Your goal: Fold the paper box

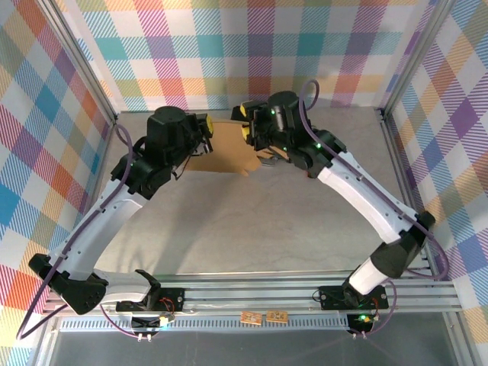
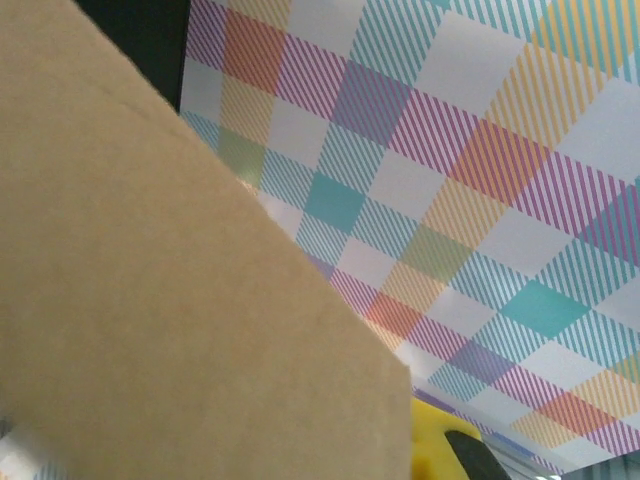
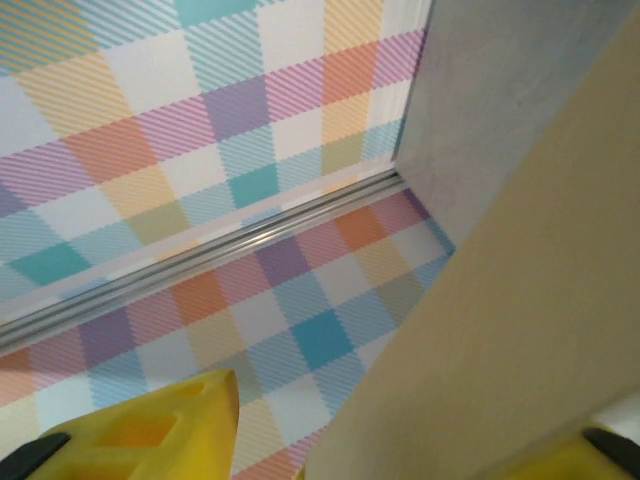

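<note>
Between the two pincers, held up well above the counter (image 1: 252, 221), is the paper box (image 1: 225, 158), a brown cardboard sheet whose long axis runs side to side, from the left pincer (image 1: 206, 137) across to the right pincer (image 1: 255, 141). Its near edge shows as a straight line facing the arm bases. Both arms bow inward and meet over it, so their wrists hide much of the sheet's far part, and how far the flaps stand up cannot be told from above.

The left pincer is clenched on the left end of the box. From its wrist camera the cardboard rises as a broad slanted panel right against the lens, with one yellow finger (image 2: 435, 452) just beside the panel's lower right corner; the plaid wall (image 2: 470, 170) shows beyond.

The right pincer is released, its jaws standing apart. Its wrist camera gives what the overhead view cannot: a cardboard panel leaning up between the two yellow fingers (image 3: 150, 430), well clear of the left one and close by the right one at the frame's lower corner. Past the panel lie a strip of grey counter and a metal rail (image 3: 200, 260) with plaid wall on both sides of it.
</note>
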### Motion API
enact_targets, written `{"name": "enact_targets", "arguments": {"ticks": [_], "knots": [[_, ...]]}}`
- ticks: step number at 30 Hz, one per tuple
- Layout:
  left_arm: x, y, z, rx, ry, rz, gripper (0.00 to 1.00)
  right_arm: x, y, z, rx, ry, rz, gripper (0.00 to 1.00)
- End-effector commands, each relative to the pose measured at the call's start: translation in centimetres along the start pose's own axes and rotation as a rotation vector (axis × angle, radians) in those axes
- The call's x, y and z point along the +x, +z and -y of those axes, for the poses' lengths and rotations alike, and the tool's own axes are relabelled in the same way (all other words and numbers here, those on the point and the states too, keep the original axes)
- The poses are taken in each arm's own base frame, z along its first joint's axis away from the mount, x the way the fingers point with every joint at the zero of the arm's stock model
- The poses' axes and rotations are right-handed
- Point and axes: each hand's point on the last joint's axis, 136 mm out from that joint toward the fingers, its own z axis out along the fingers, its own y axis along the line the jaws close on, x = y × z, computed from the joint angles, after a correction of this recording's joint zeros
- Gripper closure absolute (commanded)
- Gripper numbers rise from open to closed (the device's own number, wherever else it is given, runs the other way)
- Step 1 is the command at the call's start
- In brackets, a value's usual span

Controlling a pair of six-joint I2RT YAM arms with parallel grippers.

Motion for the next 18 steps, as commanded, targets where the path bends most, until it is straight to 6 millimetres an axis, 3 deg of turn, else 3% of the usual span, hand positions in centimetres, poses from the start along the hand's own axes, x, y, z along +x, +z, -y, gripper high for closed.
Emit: {"name": "enact_targets", "arguments": {"ticks": [1, 10, 18], "knots": [[0.9, -0.9, 2.8, 0.11, -0.051, 0.006, 1.0, -1.0, -1.4, -2.1, -0.113, 0.077, 0.068, 0.51], [1.3, -0.9, 2.8, 0.127, -0.05, 0.007, 1.0, -1.1, -1.0, -0.7, -0.075, 0.143, 0.078, 0.57], [1.2, -1.1, 2.2, 0.123, -0.052, 0.004, 1.0, -1.0, 0.0, -1.3, -0.091, 0.153, 0.084, 0.68]]}}
